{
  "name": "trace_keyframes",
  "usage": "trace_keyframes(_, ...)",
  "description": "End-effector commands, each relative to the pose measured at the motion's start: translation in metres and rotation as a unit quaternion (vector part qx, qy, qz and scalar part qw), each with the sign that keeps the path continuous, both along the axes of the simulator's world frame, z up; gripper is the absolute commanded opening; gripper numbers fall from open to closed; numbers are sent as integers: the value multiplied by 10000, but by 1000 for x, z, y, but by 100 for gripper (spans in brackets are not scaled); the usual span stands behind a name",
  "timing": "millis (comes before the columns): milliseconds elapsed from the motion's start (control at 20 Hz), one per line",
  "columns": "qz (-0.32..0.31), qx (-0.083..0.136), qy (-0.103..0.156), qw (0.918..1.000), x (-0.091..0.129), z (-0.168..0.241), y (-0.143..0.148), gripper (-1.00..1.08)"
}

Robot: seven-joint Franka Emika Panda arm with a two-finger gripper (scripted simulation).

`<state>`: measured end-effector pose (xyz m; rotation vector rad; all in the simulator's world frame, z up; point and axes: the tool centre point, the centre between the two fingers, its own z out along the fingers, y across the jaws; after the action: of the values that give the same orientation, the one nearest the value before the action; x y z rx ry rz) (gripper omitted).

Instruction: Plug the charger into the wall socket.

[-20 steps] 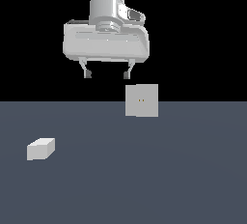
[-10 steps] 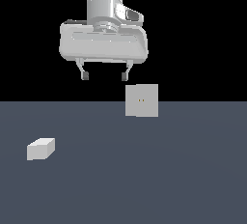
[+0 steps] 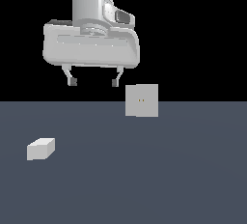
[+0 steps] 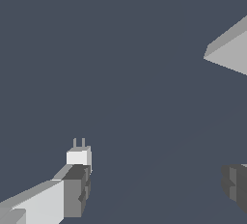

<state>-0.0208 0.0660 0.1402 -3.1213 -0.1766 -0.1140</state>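
The end effector [image 3: 93, 82] hangs high over the dark grey tabletop [image 3: 144, 179], its two fingers spread wide with nothing between them. In the exterior view the fingertips [image 3: 72, 81] sit well above the surface, pointing down from the broad white hand.

The charger [image 3: 40, 148], a small white block, lies flat on the tabletop toward the exterior view's left, well apart from the end effector and lower in the picture. The socket [image 3: 142, 100], a light-grey square plate, stands upright farther back, just to the exterior view's right of the fingers, with two tiny orange-brown dots at its centre. Charger and socket are well apart from each other.

The wrist view looks down on the tabletop [image 4: 120, 73]. There the charger [image 4: 79, 156] shows as a little white block with two short prongs sticking out of one end, seen just past one grey fingertip [image 4: 76, 189]. The other fingertip [image 4: 235, 185] sits at the opposite edge, so the gap between them is plainly wide. A pale grey corner of the socket [image 4: 230, 50] juts in at the far side of that view.
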Motion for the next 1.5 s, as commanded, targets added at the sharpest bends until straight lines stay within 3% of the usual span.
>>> trace_keyframes(0, 37, 19, -129, 9999, -6, -7, 8, 100)
trace_keyframes(850, 280, 144, -1025, 9942, -42, -57, 65, 100)
trace_keyframes(1450, 356, 158, -1331, 9903, -50, -77, 83, 100)
